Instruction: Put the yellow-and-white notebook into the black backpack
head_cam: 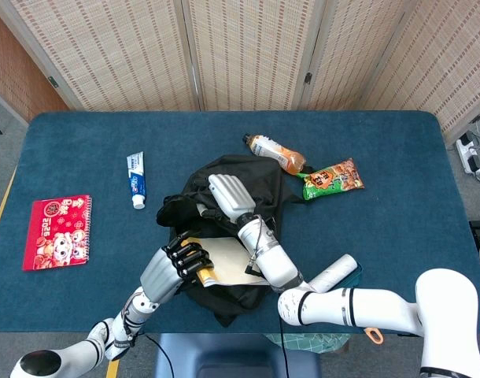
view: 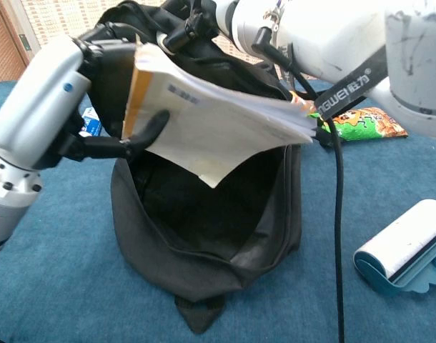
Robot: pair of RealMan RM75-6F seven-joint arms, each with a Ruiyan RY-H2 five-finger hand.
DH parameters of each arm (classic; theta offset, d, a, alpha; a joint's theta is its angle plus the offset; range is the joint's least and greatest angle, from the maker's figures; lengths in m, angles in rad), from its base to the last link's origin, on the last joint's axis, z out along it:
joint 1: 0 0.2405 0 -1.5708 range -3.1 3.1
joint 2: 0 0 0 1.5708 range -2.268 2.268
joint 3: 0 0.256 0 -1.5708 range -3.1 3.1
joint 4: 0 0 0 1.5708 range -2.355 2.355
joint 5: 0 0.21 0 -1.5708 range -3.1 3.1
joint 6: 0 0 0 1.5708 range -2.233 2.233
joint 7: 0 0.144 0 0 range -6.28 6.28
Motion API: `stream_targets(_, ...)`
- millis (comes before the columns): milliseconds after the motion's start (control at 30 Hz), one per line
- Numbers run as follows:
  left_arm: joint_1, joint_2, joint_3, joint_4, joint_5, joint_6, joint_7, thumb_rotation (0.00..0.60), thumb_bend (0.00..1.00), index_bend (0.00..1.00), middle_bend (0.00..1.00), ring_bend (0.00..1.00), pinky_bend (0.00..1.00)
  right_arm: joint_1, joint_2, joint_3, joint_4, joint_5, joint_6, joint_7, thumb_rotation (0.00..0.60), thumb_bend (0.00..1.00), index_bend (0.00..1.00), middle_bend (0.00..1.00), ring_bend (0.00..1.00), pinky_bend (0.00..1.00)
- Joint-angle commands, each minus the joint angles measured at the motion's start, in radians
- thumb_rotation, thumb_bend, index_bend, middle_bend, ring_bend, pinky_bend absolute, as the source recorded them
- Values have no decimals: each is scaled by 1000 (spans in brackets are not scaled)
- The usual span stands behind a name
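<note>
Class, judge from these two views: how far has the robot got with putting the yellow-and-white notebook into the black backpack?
Done: the right hand holds the black backpack's top edge up, so its mouth gapes open. In hand: the left hand grips the yellow-and-white notebook by its yellow edge, over the opening. Left: the notebook is not inside yet; it must be lowered in and released.

Yellow-and-white notebook (view: pixel 218 118), over open black backpack (view: pixel 204 236)

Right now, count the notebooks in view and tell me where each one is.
2. The yellow-and-white notebook is held by the left hand over the open black backpack. The red notebook lies flat near the table's left edge. None seems hidden.
</note>
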Motion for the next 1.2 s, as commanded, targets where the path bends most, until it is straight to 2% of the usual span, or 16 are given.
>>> stream_targets(33,-7,-42,23,74,-12,-34,22,600,473,712,618,531,300,-3,14,-5,-15,0,-4,12,600,721,682,369,374,340)
stream_targets(300,-3,-85,63,217,-41,-107,58,600,473,711,618,531,312,-27,63,-33,-79,-7,-19,55,600,720,681,372,375,344)
stream_targets(567,-46,-104,74,263,-63,-176,132,600,472,710,617,530,352,-36,92,-49,-136,-28,-25,92,600,720,682,372,375,345)
stream_targets(933,-100,-69,64,189,-116,-317,284,600,472,697,618,531,367,-38,125,-77,-189,-44,-20,111,600,720,681,372,380,345)
stream_targets(1200,-90,-15,64,118,-167,-430,427,600,472,696,618,531,369,-40,137,-92,-200,-30,-13,124,600,720,681,372,384,345)
